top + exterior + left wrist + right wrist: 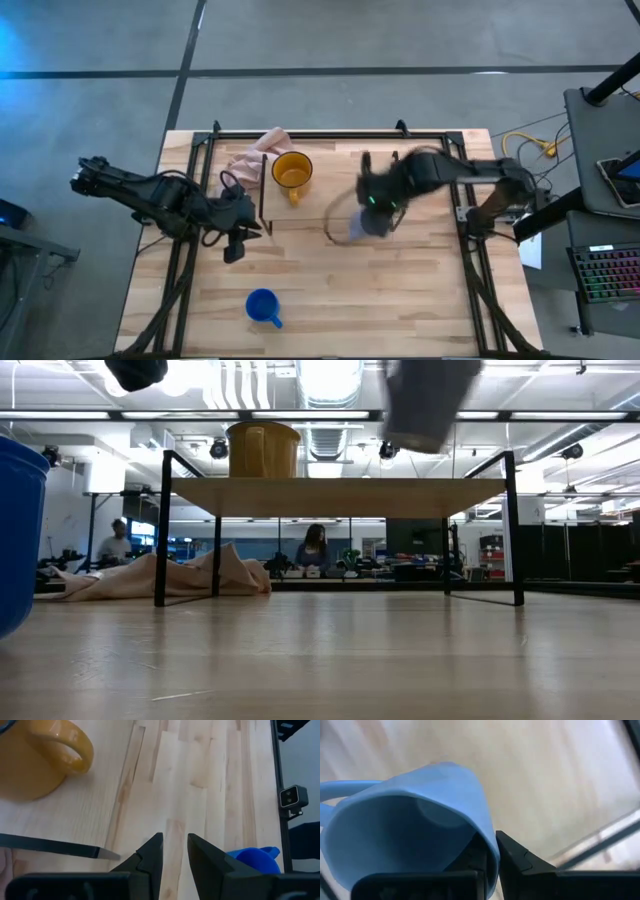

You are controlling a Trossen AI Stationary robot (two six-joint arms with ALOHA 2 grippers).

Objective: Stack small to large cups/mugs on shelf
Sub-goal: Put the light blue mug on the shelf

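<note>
the right gripper (487, 860) is clamped on the rim of the grey mug (410, 815), one dark finger inside the wall and one outside. the mug hangs in the air, tilted, its smooth pale grey-blue glaze and round mouth facing the wrist camera, its loop handle off to one side. in the high view the right gripper (375, 205) holds it over the shelf (330, 190), near the front edge; in the low view the grey mug (425, 405) shows as a blurred tapered shape above the shelf (340, 497) top, clear of the plank.

the shelf is a flat, light wood plank on thin black wire legs. the yellow mug (291, 172) stands upright on its left part, wide and rounded, handle toward the table's front; the low view shows the yellow mug (263, 450) resting on the plank.

a pink cloth (250, 158) lies crumpled in soft folds just left of the yellow mug, partly under the shelf.

the left gripper (233, 243) hovers by the shelf's left front corner, its pointed dark fingers (150, 857) slightly parted and holding nothing. its wrist view shows the glossy yellow mug (35, 760) with its thick ring handle, a black wire leg, and the striped wood table (200, 780).

the blue mug (263, 306) stands on the table near the front, well apart from the shelf, bright and cylindrical.
</note>
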